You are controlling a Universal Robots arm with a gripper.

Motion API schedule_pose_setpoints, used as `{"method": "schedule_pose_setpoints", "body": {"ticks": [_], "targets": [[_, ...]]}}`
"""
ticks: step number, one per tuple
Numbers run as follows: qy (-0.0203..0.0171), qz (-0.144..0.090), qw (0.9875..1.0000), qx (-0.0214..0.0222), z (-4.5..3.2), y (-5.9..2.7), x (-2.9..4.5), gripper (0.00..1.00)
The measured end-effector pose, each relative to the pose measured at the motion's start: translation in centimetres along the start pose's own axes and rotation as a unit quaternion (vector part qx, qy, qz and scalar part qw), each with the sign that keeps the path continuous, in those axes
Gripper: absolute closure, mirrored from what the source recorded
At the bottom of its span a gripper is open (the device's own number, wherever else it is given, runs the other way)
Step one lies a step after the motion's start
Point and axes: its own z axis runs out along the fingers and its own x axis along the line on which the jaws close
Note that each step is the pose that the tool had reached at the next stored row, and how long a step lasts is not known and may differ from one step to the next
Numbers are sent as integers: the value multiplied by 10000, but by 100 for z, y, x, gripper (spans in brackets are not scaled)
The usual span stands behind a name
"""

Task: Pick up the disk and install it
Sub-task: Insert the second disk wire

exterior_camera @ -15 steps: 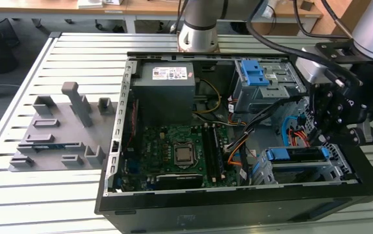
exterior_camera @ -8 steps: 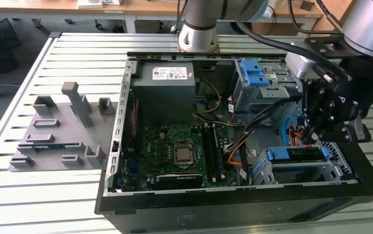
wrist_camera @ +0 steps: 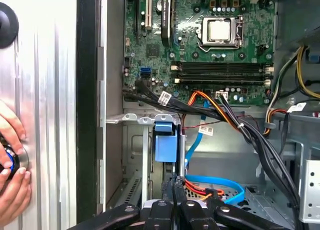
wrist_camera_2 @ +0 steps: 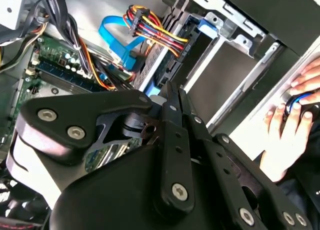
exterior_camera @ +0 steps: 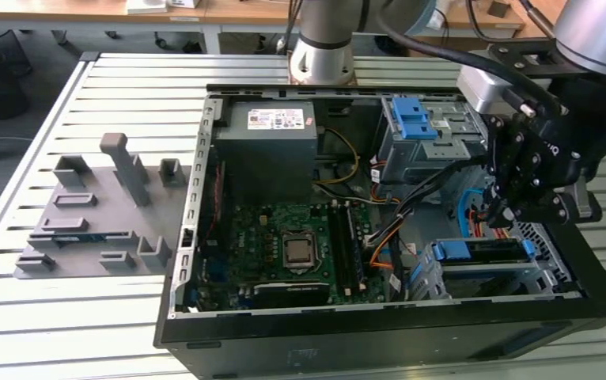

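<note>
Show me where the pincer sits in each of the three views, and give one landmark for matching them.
Exterior view: the pincer hangs over the drive bays, at the exterior view's right.
First wrist view: the pincer is shut, its tips beside the blue cable.
Second wrist view: the pincer is close up, shut, inside the case.
Shared landmark: the green motherboard.

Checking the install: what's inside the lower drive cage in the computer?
The disk in its blue carrier, lying flat in the drive cage. The gripper hangs over the cage, hiding the part beneath it.
</note>
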Motion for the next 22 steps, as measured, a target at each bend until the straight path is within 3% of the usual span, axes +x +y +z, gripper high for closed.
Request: {"method": "schedule_pose_setpoints", "body": {"ticks": [8, 13, 17, 22], "targets": [[0, 0, 10000, 0, -43, -2, -93, 85], [0, 0, 10000, 0, -108, -4, -141, 85], [30, -2, 10000, 0, -119, -4, -224, 85], [41, -2, 10000, 0, -119, -4, -228, 85]]}}
